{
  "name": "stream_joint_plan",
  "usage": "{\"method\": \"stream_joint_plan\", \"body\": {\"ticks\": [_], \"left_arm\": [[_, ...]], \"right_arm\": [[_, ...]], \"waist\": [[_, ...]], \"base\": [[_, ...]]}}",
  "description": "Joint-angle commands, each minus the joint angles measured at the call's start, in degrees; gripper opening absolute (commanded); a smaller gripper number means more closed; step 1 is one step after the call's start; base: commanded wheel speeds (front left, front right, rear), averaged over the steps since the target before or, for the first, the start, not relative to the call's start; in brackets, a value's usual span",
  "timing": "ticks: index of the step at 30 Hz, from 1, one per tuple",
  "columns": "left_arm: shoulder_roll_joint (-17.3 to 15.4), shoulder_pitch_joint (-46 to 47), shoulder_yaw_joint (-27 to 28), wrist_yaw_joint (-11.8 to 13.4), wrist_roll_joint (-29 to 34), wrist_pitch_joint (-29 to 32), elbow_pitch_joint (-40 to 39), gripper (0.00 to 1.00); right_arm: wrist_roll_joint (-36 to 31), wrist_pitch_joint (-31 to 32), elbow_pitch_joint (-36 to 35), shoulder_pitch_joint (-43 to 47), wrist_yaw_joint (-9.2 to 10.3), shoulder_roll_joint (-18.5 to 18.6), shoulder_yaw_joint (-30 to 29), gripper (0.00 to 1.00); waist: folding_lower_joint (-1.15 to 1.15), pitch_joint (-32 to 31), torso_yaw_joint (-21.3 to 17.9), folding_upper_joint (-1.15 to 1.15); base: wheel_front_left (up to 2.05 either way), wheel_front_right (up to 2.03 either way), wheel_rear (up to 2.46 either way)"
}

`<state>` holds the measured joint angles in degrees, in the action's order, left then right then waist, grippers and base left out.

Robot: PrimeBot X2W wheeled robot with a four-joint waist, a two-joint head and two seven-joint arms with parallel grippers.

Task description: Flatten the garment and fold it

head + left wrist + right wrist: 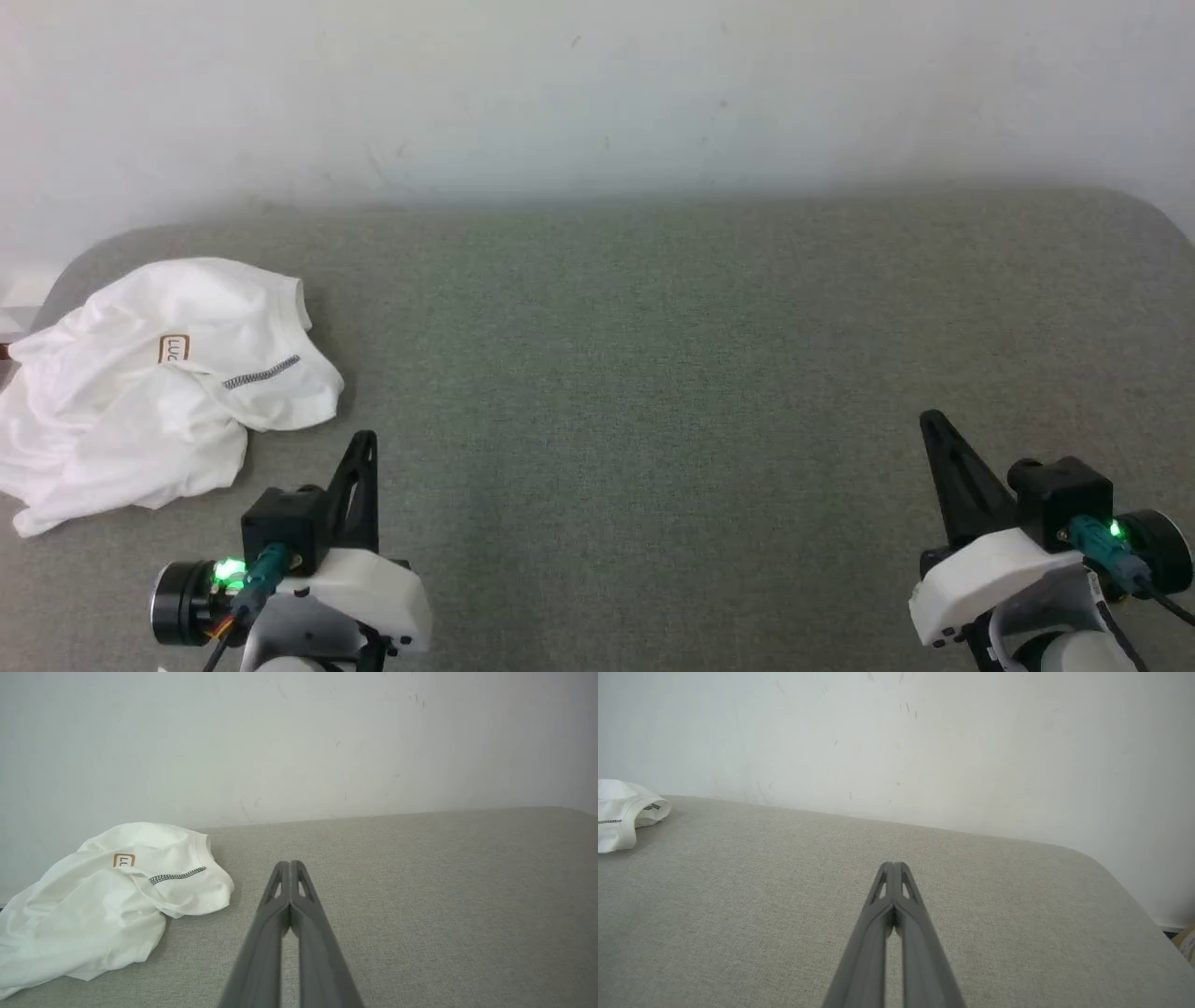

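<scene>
Crumpled shirt (159,383) at far left, both claws empty.
It lay bunched at the table's (653,373) left edge, with the heap running near-left to far-right and the patch facing up. It sat left of and just beyond the left claw (366,439), whose fingers were pressed together. The right claw (929,422), also together, was well apart on the right. The left arm looked nearer for the first grab.

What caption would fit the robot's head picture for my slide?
Crumpled white shirt at the left of the grey surface; the left hand and right hand, both shut, touch nothing.
</scene>
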<state>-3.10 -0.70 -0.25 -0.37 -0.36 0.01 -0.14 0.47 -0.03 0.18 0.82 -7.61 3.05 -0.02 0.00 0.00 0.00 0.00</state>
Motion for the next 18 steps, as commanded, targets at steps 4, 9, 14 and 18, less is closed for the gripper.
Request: {"method": "stream_joint_plan", "body": {"ticks": [4, 9, 14, 18], "left_arm": [[0.23, 0.7, 0.25, 0.37, 0.36, -0.01, 0.14, 0.0], [0.23, 0.7, 0.25, 0.37, 0.36, -0.01, 0.14, 0.0], [0.23, 0.7, 0.25, 0.37, 0.36, -0.01, 0.14, 0.0], [0.23, 0.7, 0.25, 0.37, 0.36, -0.01, 0.14, 0.0]], "right_arm": [[-0.47, 0.03, -0.18, -0.82, 0.12, -0.17, 0.02, 0.0], [-0.47, 0.03, -0.18, -0.82, 0.12, -0.17, 0.02, 0.0], [-0.47, 0.03, -0.18, -0.82, 0.12, -0.17, 0.02, 0.0], [-0.47, 0.03, -0.18, -0.82, 0.12, -0.17, 0.02, 0.0]], "waist": [[0.0, 0.0, 0.0, 0.0], [0.0, 0.0, 0.0, 0.0], [0.0, 0.0, 0.0, 0.0], [0.0, 0.0, 0.0, 0.0]], "base": [[0.0, 0.0, 0.0], [0.0, 0.0, 0.0], [0.0, 0.0, 0.0], [0.0, 0.0, 0.0]]}}
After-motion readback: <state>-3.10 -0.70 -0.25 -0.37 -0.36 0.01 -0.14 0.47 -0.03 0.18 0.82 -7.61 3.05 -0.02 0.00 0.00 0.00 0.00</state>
